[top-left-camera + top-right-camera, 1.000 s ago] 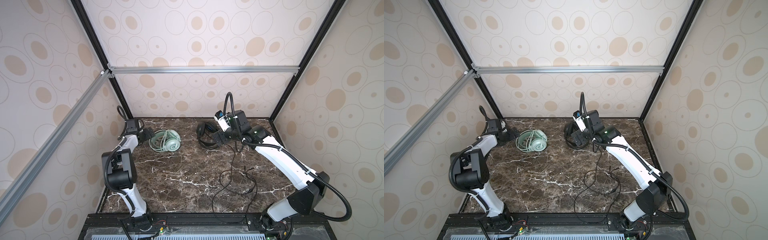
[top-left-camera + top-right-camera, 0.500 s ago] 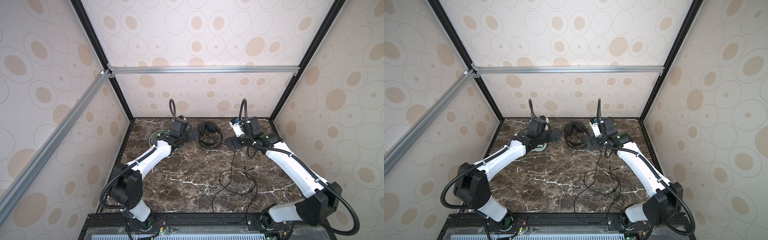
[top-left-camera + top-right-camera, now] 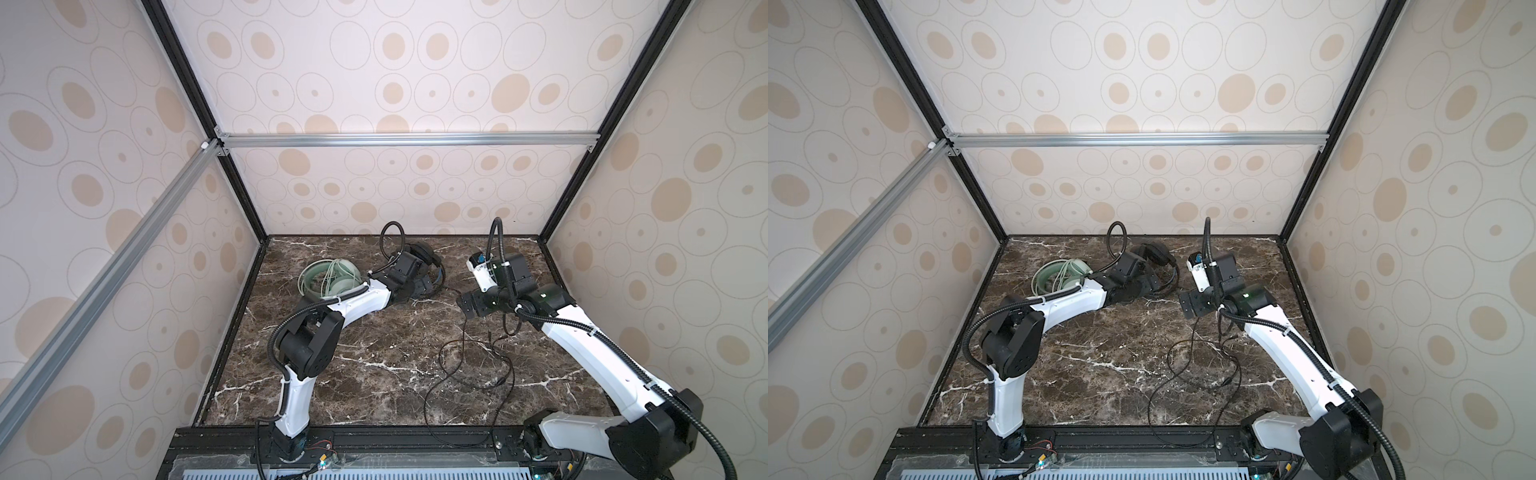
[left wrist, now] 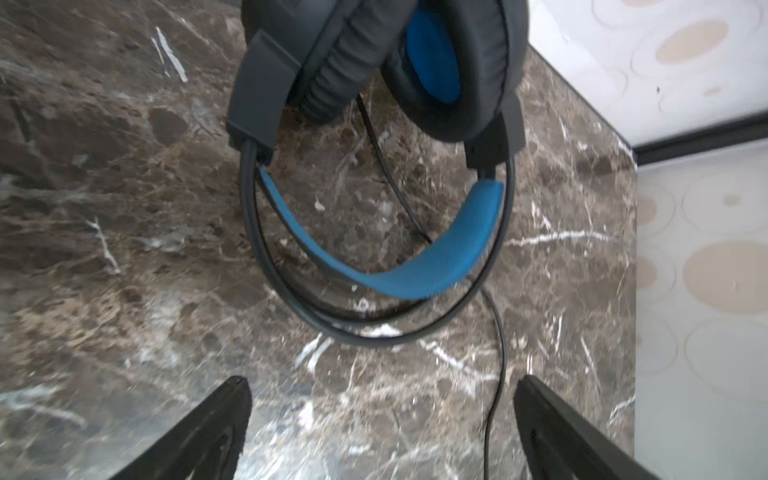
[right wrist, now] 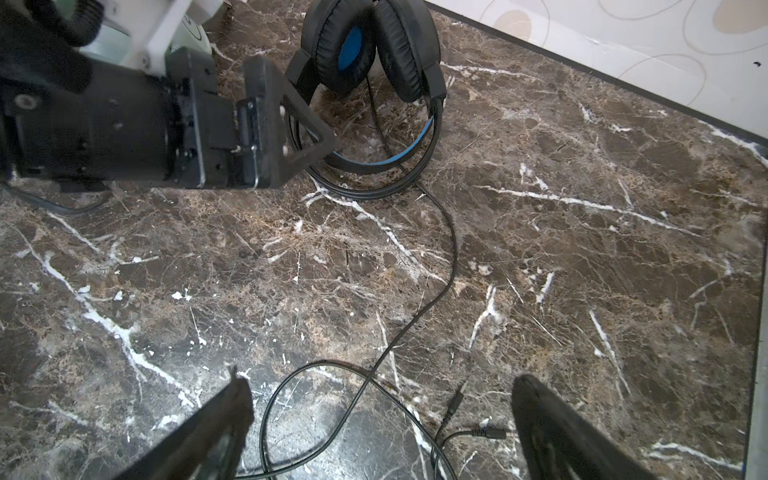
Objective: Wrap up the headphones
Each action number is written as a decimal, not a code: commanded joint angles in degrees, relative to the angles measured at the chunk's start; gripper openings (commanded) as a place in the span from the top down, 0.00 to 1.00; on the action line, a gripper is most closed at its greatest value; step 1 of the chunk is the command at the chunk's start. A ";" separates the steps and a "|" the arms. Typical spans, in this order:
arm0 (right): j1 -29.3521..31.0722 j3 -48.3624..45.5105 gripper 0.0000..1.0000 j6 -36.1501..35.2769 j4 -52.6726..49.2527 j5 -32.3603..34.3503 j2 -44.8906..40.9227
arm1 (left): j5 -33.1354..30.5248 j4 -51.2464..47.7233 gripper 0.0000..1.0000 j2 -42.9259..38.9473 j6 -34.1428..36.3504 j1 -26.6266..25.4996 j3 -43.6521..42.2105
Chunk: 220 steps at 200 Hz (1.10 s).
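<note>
The left gripper (image 4: 382, 380) hung wide open and empty, just short of the black headset's (image 4: 415, 274) band, at the far end of the table (image 5: 582, 291). The mint headset (image 3: 343, 286) lay beside it, its cable looped over it. The right gripper (image 5: 380, 376) gaped empty above the loose black cable (image 5: 451, 257). I'd have pinched the band squarely first, then taken the cable near its plug (image 5: 456, 397). No writing was legible.

One worktop (image 3: 374, 374) carries two headsets: one mint-green headset (image 3: 332, 276) and one black headset (image 5: 374, 54). One black cable (image 5: 452, 249) ends in two plugs (image 5: 456, 400). Two grippers, the left gripper (image 4: 382, 379) and the right gripper (image 5: 379, 376), have two fingers (image 4: 208, 432) each.
</note>
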 commanded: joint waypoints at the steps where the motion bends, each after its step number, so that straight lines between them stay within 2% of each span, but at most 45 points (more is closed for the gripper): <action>1: -0.25 -0.74 0.00 -1.38 0.79 1.17 -1.84 | -2.95 2.00 0.02 2.03 -7.82 -0.01 1.95; 82: -0.33 -1.04 0.00 -1.38 1.18 1.61 -1.92 | -3.02 1.68 0.02 10.51 -10.30 1.02 7.50; 92: -0.33 -1.05 0.00 -1.45 1.19 1.83 -1.99 | -3.00 1.12 0.04 11.44 -10.16 1.03 8.50; 117: -0.46 -0.89 0.00 -1.65 1.28 2.04 -1.83 | -2.98 0.77 0.21 12.57 -10.05 1.02 9.60; 129: -0.46 -0.63 0.00 -1.73 1.28 2.10 -1.69 | -2.83 0.44 0.42 12.88 -9.90 1.09 9.63; 138: -0.46 -0.49 0.00 -1.88 1.28 2.19 -1.55 | -2.74 -0.16 0.51 13.09 -9.72 1.05 9.86; 194: -0.48 -0.69 0.00 -2.47 1.46 2.94 -1.61 | -3.64 -2.85 0.77 12.04 -6.55 1.33 9.00; 220: -0.46 -0.69 0.00 -2.68 1.64 2.38 -1.37 | -5.26 -5.40 0.95 10.90 -2.63 1.50 9.68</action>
